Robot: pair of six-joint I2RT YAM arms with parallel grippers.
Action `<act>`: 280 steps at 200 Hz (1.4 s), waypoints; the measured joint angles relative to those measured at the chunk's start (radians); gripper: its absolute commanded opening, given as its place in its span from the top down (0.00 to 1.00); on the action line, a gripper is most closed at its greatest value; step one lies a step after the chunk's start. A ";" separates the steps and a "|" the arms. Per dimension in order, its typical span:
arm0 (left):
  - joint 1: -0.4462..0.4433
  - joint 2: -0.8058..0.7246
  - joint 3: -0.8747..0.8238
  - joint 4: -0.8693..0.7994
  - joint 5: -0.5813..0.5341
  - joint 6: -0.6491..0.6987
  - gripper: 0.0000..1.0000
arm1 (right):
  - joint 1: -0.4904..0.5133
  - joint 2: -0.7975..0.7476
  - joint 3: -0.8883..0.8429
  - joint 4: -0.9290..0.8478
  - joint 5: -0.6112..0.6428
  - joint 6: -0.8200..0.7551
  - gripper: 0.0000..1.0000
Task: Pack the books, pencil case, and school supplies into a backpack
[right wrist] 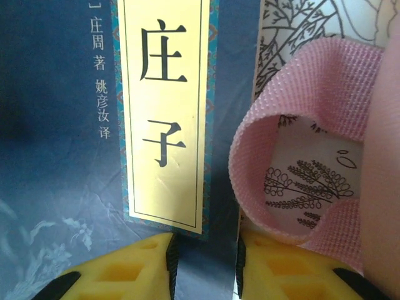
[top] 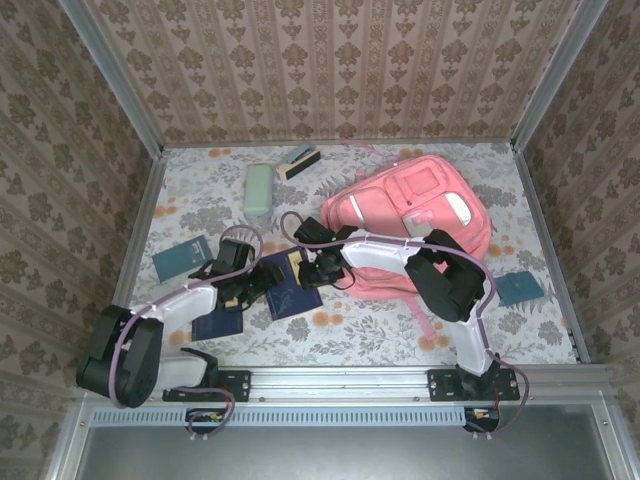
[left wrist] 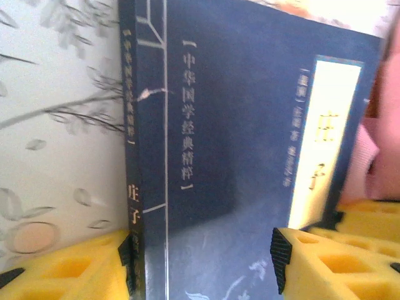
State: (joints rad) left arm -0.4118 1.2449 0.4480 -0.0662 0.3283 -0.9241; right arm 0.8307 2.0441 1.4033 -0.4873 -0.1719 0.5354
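Nothing packed: both grippers' jaws straddle one navy book, grip uncertain, at the pink backpack's eight o'clock; mint pencil case waits at ten.

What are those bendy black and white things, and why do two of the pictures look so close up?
They are two robot arms bolted to the table. One picture is taken from above. The other two come from small cameras on the arms' wrists, so they look very close up.

On the flowery cloth lie a pink backpack, a mint-green pencil case, a small stapler-like block, two teal booklets and navy books.

The yellow blocks are the fingers. The left gripper is open right over a navy book. The right gripper is at the edge of a navy book, beside a pink strap. Its fingers are close together, but I cannot tell whether it is pinching anything.
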 measured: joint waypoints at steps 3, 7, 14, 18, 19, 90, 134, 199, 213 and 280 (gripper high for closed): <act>-0.001 -0.008 -0.005 0.010 0.011 -0.006 0.44 | -0.001 0.000 0.000 0.002 -0.003 0.002 0.68; -0.002 -0.020 -0.011 0.023 0.024 -0.015 0.45 | -0.002 0.000 0.000 0.003 -0.004 0.003 0.68; -0.006 -0.050 -0.020 0.049 0.047 -0.026 0.47 | -0.003 0.000 -0.002 0.010 -0.011 0.006 0.68; -0.006 -0.070 -0.023 0.064 0.059 -0.037 0.47 | -0.004 0.000 -0.002 0.013 -0.014 0.010 0.68; -0.006 -0.073 -0.024 0.067 0.061 -0.037 0.48 | -0.004 0.000 -0.002 0.014 -0.015 0.011 0.68; -0.008 -0.126 -0.019 0.141 0.113 -0.044 0.64 | -0.013 -0.009 -0.006 0.043 -0.042 0.021 0.65; -0.022 -0.037 -0.008 0.080 0.094 -0.007 0.88 | -0.013 -0.019 -0.006 0.037 -0.042 0.018 0.64; -0.026 -0.116 0.031 -0.027 0.053 0.035 1.00 | -0.055 -0.145 0.056 -0.090 0.111 -0.060 0.58; -0.025 -0.143 0.039 -0.048 0.047 0.039 1.00 | -0.096 -0.170 0.081 -0.121 0.168 -0.089 0.58; -0.024 -0.215 0.058 -0.103 0.040 0.039 1.00 | -0.200 -0.150 0.094 -0.212 0.354 -0.244 0.51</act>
State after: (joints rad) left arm -0.4362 1.0298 0.5060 -0.1696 0.3683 -0.8852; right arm 0.6308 1.8942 1.4975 -0.6991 0.1818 0.2913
